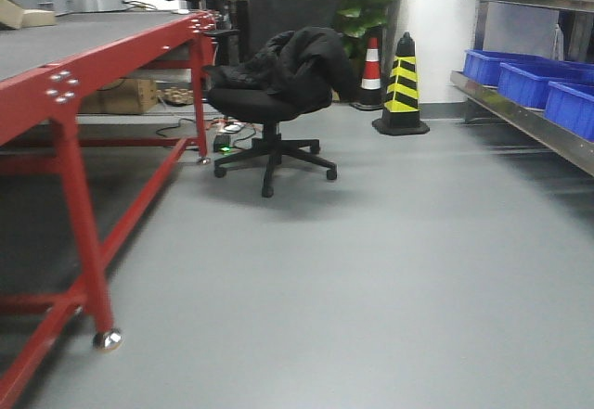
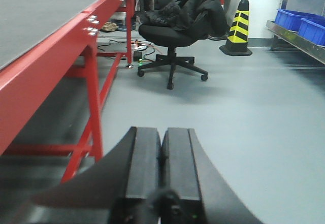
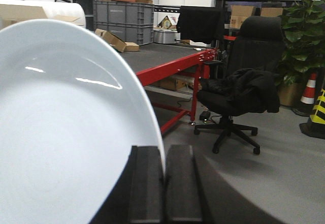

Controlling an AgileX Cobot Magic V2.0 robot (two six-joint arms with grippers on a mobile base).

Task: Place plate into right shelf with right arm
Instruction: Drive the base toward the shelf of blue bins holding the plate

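In the right wrist view my right gripper (image 3: 164, 155) is shut on the rim of the plate (image 3: 61, 127), a glossy pale blue-white disc. The plate is held on edge and fills the left half of that view. In the left wrist view my left gripper (image 2: 162, 135) is shut and empty, above the grey floor. The right shelf (image 1: 520, 112), a steel rack, runs along the right edge of the front view. It also shows at the far right of the left wrist view (image 2: 297, 36). Neither gripper shows in the front view.
A red-framed table (image 1: 83, 66) with dark matting stands at the left. A black office chair (image 1: 274, 94) draped with a jacket stands ahead. A yellow-black cone (image 1: 402, 84) and a red-white cone (image 1: 370, 66) stand beyond it. Blue bins (image 1: 534, 80) sit on the shelf.
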